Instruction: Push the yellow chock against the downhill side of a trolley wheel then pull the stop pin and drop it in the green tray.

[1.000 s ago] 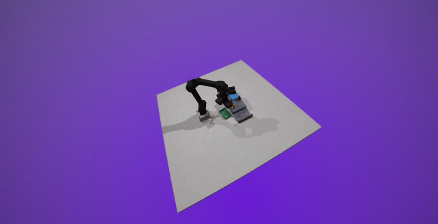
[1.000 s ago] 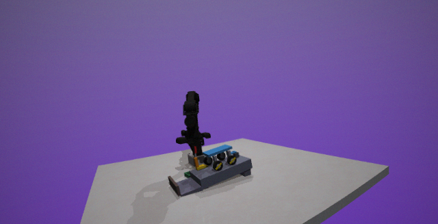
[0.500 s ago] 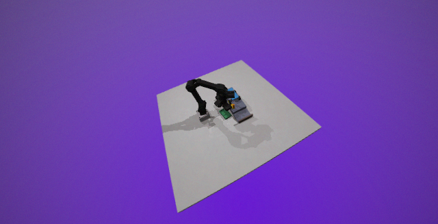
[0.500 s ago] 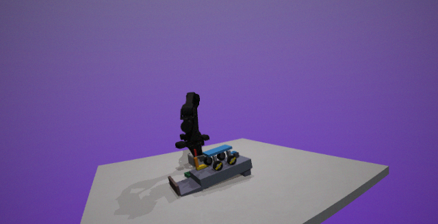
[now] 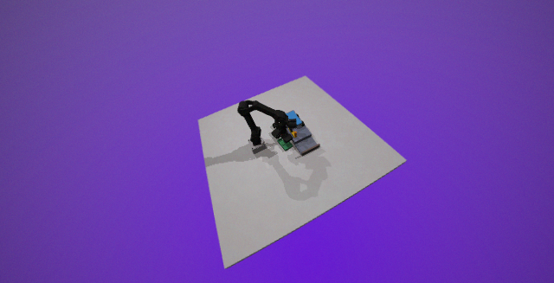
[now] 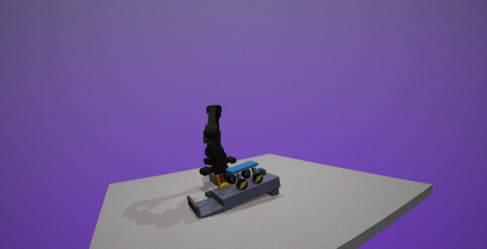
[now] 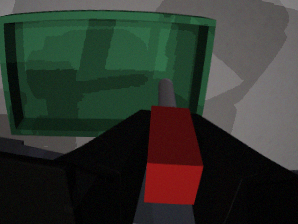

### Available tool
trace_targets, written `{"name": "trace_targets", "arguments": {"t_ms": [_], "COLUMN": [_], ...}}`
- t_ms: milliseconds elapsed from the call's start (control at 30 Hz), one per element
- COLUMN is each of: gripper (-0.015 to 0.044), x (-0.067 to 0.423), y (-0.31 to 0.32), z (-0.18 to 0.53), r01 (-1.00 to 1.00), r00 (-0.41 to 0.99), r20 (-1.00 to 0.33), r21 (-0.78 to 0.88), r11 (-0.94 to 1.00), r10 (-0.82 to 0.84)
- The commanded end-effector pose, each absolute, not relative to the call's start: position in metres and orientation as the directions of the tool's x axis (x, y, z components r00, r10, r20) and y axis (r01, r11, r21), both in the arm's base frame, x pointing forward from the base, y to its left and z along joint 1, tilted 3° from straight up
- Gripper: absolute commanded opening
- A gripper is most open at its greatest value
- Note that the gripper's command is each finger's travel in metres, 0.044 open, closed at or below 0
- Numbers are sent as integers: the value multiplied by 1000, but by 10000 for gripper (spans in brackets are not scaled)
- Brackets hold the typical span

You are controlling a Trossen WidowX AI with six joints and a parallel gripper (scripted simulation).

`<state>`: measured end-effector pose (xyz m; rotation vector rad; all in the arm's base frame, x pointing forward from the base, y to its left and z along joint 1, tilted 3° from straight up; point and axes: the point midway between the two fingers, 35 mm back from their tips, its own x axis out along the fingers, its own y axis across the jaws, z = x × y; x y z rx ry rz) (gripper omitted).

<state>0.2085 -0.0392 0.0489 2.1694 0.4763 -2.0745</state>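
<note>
My gripper [image 7: 168,123] [image 5: 283,135] [image 6: 218,173] is shut on the red-headed stop pin [image 7: 173,163]. In the wrist view the pin's grey shaft points down over the right part of the green tray [image 7: 205,63] [image 5: 284,144] [image 6: 208,194]. The blue-decked trolley [image 5: 293,115] [image 6: 242,167] stands on the grey ramp [image 5: 305,143] [image 6: 247,196]. The yellow chock [image 6: 224,185] [image 5: 293,134] with its orange handle sits at the downhill side of the trolley's lower wheel [image 6: 241,183]; I cannot tell whether they touch. The pin is too small to make out in the top and exterior views.
The arm's base [image 5: 258,146] stands left of the tray on the grey table [image 5: 268,196] [image 6: 342,203]. A brown end stop [image 6: 193,205] closes the ramp's low end. The tray lies between the arm's base and the ramp.
</note>
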Motion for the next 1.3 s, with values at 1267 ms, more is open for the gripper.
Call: {"name": "trace_targets", "arguments": {"t_ms": [1267], "gripper": [190], "x": [208], "y": [-53], "z": [31], "r01": [288], "r00": [15], "r20": [-987], "r21": [-148], "r11": [-946], "r10": [158]}}
